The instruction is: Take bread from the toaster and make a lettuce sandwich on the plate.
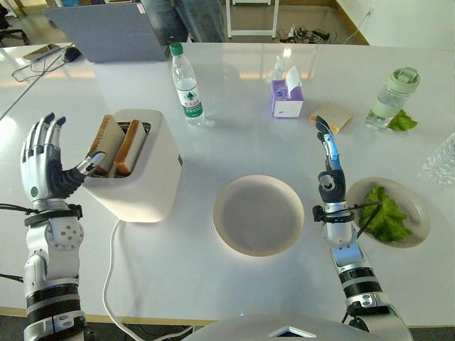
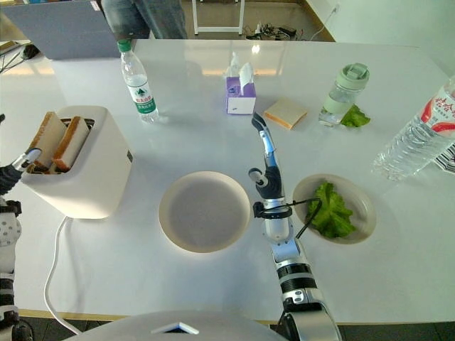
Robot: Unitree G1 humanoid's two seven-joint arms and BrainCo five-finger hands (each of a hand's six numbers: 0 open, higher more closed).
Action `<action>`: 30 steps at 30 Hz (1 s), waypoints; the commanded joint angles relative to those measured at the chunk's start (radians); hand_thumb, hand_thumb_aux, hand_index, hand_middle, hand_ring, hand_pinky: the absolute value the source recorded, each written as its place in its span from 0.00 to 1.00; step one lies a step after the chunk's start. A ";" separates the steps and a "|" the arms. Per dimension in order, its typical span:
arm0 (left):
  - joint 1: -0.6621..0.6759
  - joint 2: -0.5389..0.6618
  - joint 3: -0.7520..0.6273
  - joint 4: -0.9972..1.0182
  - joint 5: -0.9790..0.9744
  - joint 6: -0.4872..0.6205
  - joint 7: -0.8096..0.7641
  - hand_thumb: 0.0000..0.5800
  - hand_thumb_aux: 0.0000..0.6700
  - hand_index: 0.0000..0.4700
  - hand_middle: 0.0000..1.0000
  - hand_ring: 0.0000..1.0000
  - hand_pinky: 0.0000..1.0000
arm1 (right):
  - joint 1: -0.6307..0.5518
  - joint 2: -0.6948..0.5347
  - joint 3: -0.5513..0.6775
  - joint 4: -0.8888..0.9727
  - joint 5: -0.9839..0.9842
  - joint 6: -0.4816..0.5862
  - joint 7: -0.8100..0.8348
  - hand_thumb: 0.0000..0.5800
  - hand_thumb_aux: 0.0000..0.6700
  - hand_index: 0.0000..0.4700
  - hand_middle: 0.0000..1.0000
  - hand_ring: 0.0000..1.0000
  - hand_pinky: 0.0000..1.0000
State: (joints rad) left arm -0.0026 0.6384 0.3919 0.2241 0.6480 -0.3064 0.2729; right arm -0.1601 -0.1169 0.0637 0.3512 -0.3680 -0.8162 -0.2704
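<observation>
A white toaster [image 1: 138, 170] stands at the left of the table with two slices of toasted bread [image 1: 117, 145] sticking up from its slots. My left hand [image 1: 43, 160] is raised beside the toaster's left side, open with fingers spread, its thumb near the toaster's top edge. An empty beige plate [image 1: 258, 214] lies in the middle. My right hand [image 1: 330, 167] is held edge-on between the plate and a shallow bowl [image 1: 416, 206] of green lettuce [image 1: 387, 213], fingers straight and holding nothing. Another bread slice [image 2: 285, 113] lies at the back.
A water bottle [image 1: 188, 85], a purple tissue box [image 1: 286, 98] and a green-lidded bottle [image 1: 389, 99] with a lettuce leaf [image 1: 403, 121] beside it stand at the back. A second clear bottle [image 2: 419, 135] stands at the right. The toaster's white cord [image 1: 110, 284] trails to the front edge. A laptop [image 1: 106, 32] sits far left.
</observation>
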 commanded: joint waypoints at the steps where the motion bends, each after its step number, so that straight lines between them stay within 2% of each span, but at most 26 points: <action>1: 0.014 0.057 -0.064 0.034 -0.009 0.025 -0.080 0.00 0.00 0.00 0.00 0.00 0.00 | -0.011 -0.006 0.009 0.011 -0.013 -0.005 0.001 0.00 0.00 0.00 0.00 0.00 0.00; 4: 0.042 0.091 -0.104 0.044 -0.018 0.037 -0.141 0.00 0.00 0.00 0.00 0.00 0.00 | -0.012 -0.007 0.012 0.009 -0.016 -0.007 -0.002 0.00 0.00 0.00 0.00 0.00 0.00; 5: 0.051 0.103 -0.111 0.047 -0.018 0.046 -0.148 0.14 0.07 0.07 0.00 0.00 0.00 | -0.012 -0.007 0.012 0.009 -0.016 -0.007 -0.002 0.00 0.00 0.00 0.00 0.00 0.00; 6: 0.060 0.114 -0.116 0.053 -0.024 0.054 -0.159 0.81 0.56 0.56 0.00 0.00 0.00 | -0.011 -0.008 0.013 0.007 -0.017 -0.008 -0.003 0.00 0.00 0.00 0.00 0.00 0.00; 7: 0.068 0.123 -0.120 0.056 -0.029 0.060 -0.166 0.97 0.82 0.82 0.00 0.00 0.00 | -0.009 -0.008 0.013 0.006 -0.018 -0.009 -0.003 0.00 0.00 0.00 0.00 0.00 0.00; 8: 0.078 0.132 -0.127 0.057 -0.036 0.065 -0.180 1.00 0.95 0.95 0.00 0.00 0.00 | -0.007 -0.009 0.013 0.006 -0.018 -0.009 -0.004 0.00 0.00 0.00 0.00 0.00 0.00; 9: 0.089 0.140 -0.133 0.057 -0.037 0.070 -0.188 1.00 1.00 1.00 0.00 0.00 0.00 | -0.005 -0.010 0.013 0.006 -0.018 -0.011 -0.004 0.00 0.00 0.00 0.00 0.00 0.00; 15: 0.140 0.186 -0.176 0.042 -0.079 0.059 -0.257 1.00 1.00 1.00 0.00 0.00 0.00 | 0.007 -0.015 0.012 -0.008 -0.015 -0.011 -0.001 0.00 0.00 0.00 0.00 0.00 0.00; 18: 0.111 0.173 -0.182 0.030 -0.093 0.045 -0.206 1.00 1.00 1.00 0.00 0.00 0.00 | 0.006 -0.016 0.011 -0.007 -0.013 -0.010 -0.001 0.00 0.00 0.00 0.00 0.00 0.00; 19: 0.086 0.155 -0.173 0.027 -0.101 0.042 -0.163 1.00 1.00 1.00 0.09 0.09 0.09 | 0.005 -0.016 0.012 -0.006 -0.014 -0.010 -0.003 0.00 0.00 0.00 0.00 0.00 0.00; 20: 0.049 0.127 -0.152 0.025 -0.110 0.043 -0.091 1.00 1.00 1.00 0.41 0.41 0.41 | 0.004 -0.016 0.012 -0.003 -0.015 -0.011 -0.004 0.00 0.00 0.00 0.00 0.00 0.00; 21: 0.009 0.097 -0.124 0.022 -0.120 0.044 -0.009 1.00 1.00 1.00 1.00 1.00 1.00 | 0.003 -0.016 0.013 -0.002 -0.016 -0.011 -0.005 0.00 0.00 0.00 0.00 0.00 0.00; 23: -0.071 0.025 -0.053 0.000 -0.174 0.018 0.146 1.00 1.00 1.00 1.00 1.00 1.00 | 0.003 -0.014 0.012 -0.001 -0.020 -0.009 -0.009 0.00 0.00 0.00 0.00 0.00 0.00; 26: -0.155 -0.083 0.026 -0.054 -0.263 -0.091 0.323 1.00 1.00 1.00 1.00 1.00 1.00 | 0.001 -0.013 0.012 0.001 -0.024 -0.009 -0.016 0.00 0.00 0.00 0.00 0.00 0.00; 30: -0.188 -0.194 0.047 -0.170 -0.322 -0.220 0.416 1.00 1.00 1.00 1.00 1.00 1.00 | -0.005 -0.013 0.013 0.006 -0.031 -0.009 -0.025 0.00 0.00 0.00 0.00 0.00 0.00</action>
State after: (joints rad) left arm -0.1783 0.4910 0.4341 0.1043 0.3515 -0.4803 0.6659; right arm -0.1608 -0.1287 0.0773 0.3534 -0.3877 -0.8310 -0.2916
